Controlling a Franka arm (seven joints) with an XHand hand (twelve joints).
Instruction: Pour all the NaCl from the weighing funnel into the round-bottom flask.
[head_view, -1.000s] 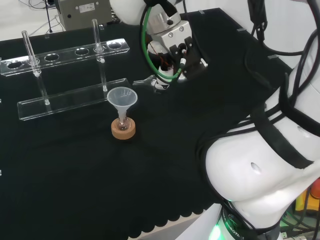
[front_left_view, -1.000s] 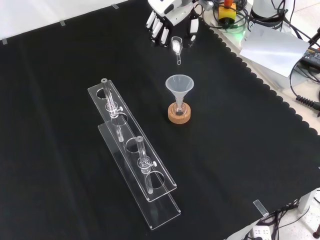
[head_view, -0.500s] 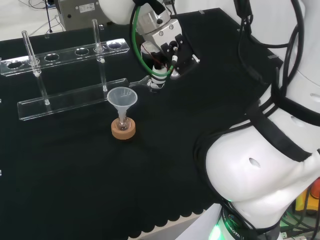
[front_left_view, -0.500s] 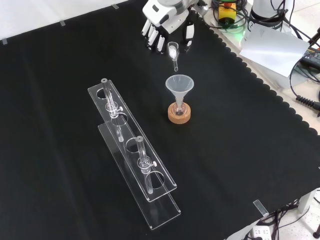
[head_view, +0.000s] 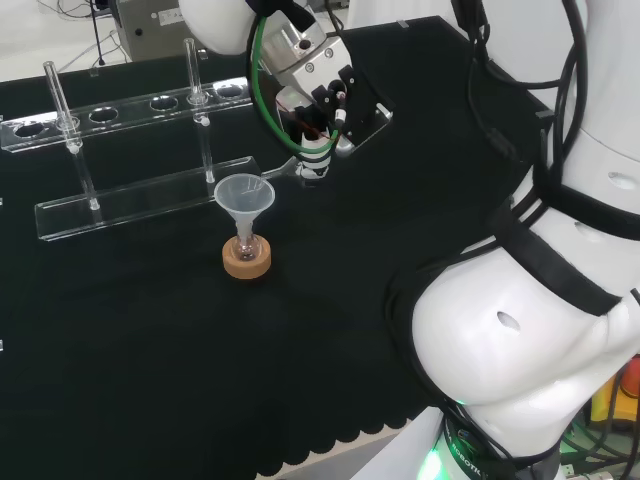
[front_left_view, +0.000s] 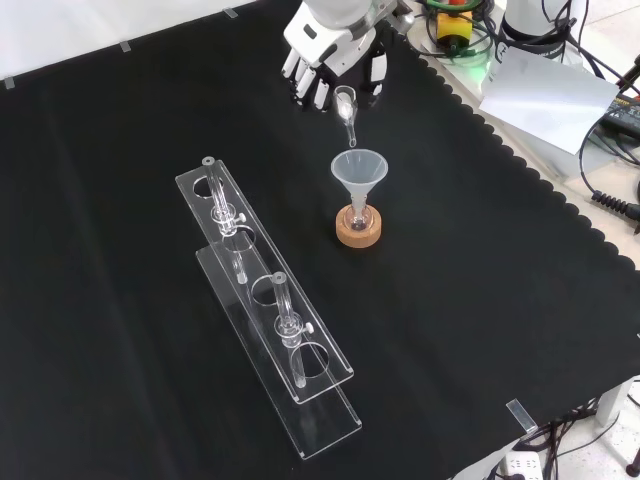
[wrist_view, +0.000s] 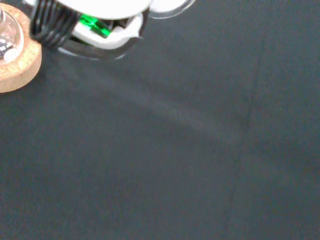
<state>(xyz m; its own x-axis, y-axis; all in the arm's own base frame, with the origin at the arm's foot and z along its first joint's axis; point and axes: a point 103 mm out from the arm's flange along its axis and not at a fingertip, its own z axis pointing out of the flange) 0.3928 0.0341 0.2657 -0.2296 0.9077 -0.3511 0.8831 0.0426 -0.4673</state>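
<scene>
We see black-and-white hand (front_left_view: 330, 55) pinching small clear weighing funnel (front_left_view: 346, 103) just beyond wide clear funnel (front_left_view: 359, 172) on cork-ringed flask (front_left_view: 359, 219); misaligned spout risks spilling salt.

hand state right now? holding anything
hand: shut on the weighing funnel, its spout tipped down toward the funnel on the flask.

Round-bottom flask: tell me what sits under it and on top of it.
A cork ring sits under the round-bottom flask. A plastic funnel stands in its neck. Whether the flask holds anything cannot be told.
</scene>
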